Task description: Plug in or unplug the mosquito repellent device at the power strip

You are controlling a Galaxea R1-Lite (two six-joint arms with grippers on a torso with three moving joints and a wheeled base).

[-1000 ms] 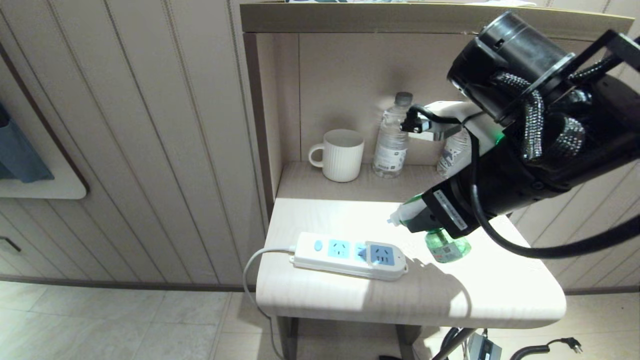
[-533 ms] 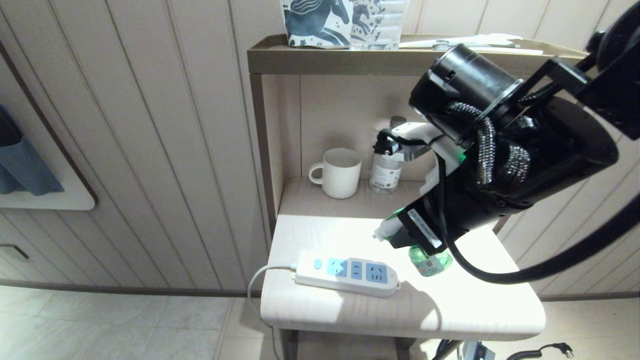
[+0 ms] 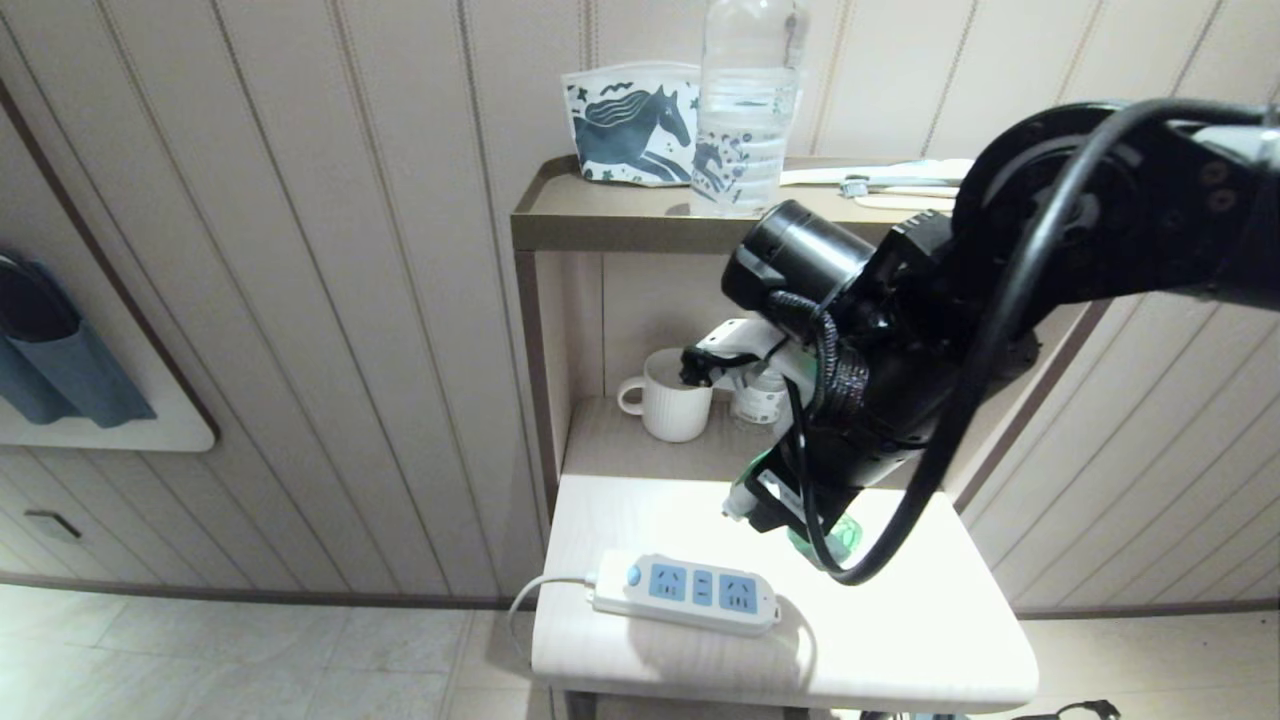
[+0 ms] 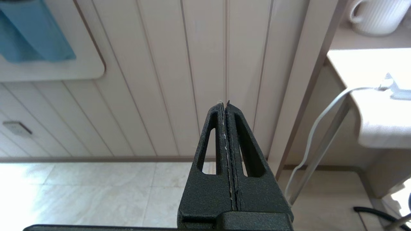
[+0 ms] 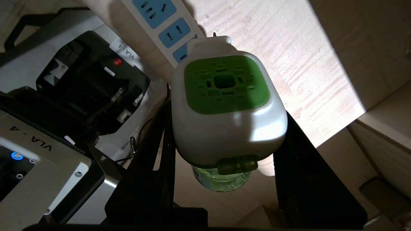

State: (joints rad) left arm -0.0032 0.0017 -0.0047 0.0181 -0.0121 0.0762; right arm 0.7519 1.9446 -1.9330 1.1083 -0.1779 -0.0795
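My right gripper (image 5: pixel 226 128) is shut on the mosquito repellent device (image 5: pixel 224 106), its black fingers (image 5: pixel 160 150) pressed against both sides of the white-and-green head. The green bottle (image 3: pixel 838 535) hangs under it. In the head view the device (image 3: pixel 742 492) hovers above the table, just behind the right end of the power strip (image 3: pixel 690 592). Its prongs are outside the strip's blue sockets (image 5: pixel 175 32). The power strip lies flat near the table's front edge, all sockets empty. My left gripper (image 4: pixel 224 104) is shut and empty, parked low beside the table.
A white mug (image 3: pixel 668 400) and a water bottle (image 3: pixel 760 400) stand on the shelf behind the pale table (image 3: pixel 900 640). The upper shelf carries a clear bottle (image 3: pixel 745 100) and a horse-print pouch (image 3: pixel 625 125). The strip's white cord (image 4: pixel 321 128) hangs off the table's left side.
The whole head view has shifted down and pulled back as the camera rose, bringing the upper shelf into sight. The right gripper keeps the device held behind the strip's right end.
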